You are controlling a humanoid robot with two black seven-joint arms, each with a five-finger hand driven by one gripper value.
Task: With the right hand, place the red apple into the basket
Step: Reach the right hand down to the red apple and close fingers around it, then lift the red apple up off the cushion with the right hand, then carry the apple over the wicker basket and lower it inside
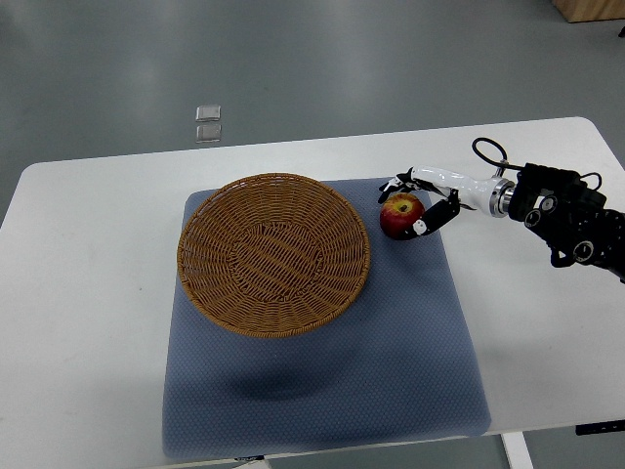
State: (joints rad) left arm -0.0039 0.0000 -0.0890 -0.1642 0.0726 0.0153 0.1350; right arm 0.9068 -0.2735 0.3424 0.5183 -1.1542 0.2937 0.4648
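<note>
Reaching in from the right edge, the white-and-black right hand (418, 200) has its fingers (395, 184) curled over the far side of the round red apple with a yellowish top (400, 215), and a dark thumb piece (437, 217) lies against the apple's right side. It looks like a grip on the apple, though whether the hold is firm or only a light touch cannot be told from this steep view. The left hand is not in view.

The apple sits just beside the right rim of the shallow round brown wicker basket (210, 293), apart from it by a narrow strip, and appears to be resting on the blue-grey mat (430, 352) that lies under the basket on the white table (88, 322).

Judging from this, the apple is not yet in the basket, and the risks lie in the lift and carry. The apple is smooth and round, and contact seems to be mainly at the top and one side, so it may roll out of the fingers toward the near side of the basket as it rises. If carried too low, it could knock the raised wicker rim and shove the light basket leftward across the mat. Let go early, it could bounce off the rim and roll away from the basket over the table.
</note>
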